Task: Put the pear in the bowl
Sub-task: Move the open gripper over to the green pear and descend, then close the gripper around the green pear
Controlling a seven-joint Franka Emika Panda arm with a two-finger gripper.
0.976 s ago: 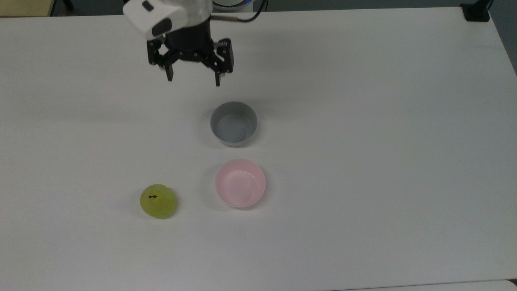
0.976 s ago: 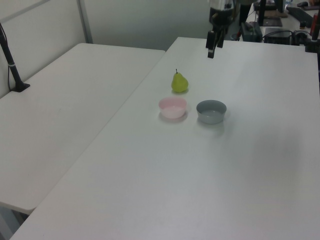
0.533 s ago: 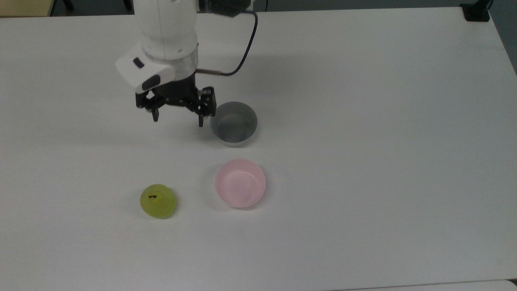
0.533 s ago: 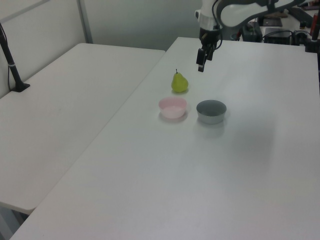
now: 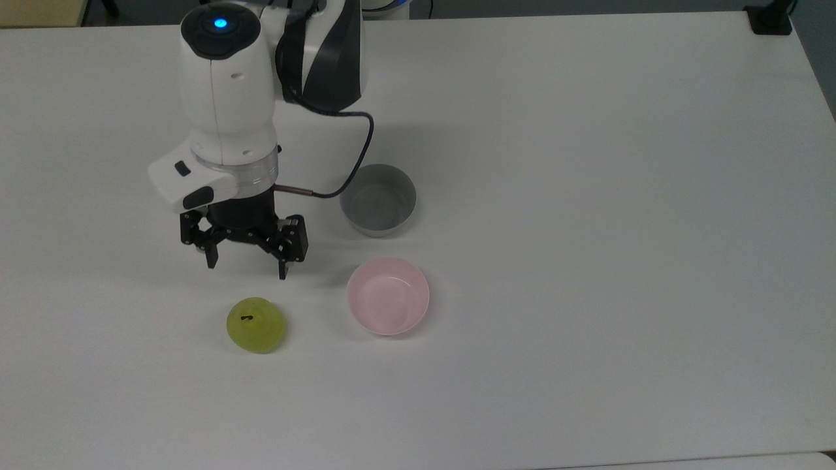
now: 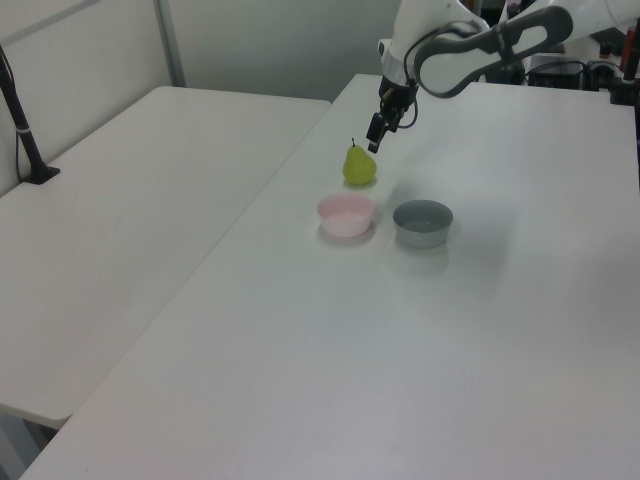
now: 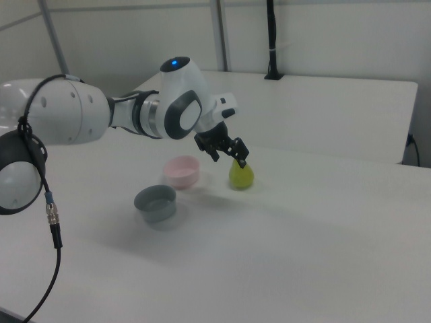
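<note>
Pear (image 5: 255, 325) not yet gripped: the fingers (image 5: 282, 269) are spread apart, nothing held between them, and the gripper (image 5: 246, 266) is seen hanging above the bench (image 5: 588, 196), short of the fruit toward the top view's top. In the left view the gripper (image 6: 376, 135) is seen just above and beside the pear's stem; no contact is made. Pear stands upright on the bench, to the top view's left of the pink bowl (image 5: 388, 296), near but apart from it. Bowl is empty. Grey bowl (image 5: 378, 199) sits further toward the top view's top, also empty.

Progress, as judged: approach nearly done; descent, grasp, lift, carry to the pink bowl and release are all left. So the task is at an early stage.

Vs 1 s ago: gripper was at the top view's top edge, beyond the grey bowl; 0.5 s ago it was beside the grey bowl's rim. Now it is brought much closer to the pear, w/ more of the arm (image 5: 225, 98) drawn into the top view. Finger spread looks unchanged. Pear and both bowls are not shifted.
</note>
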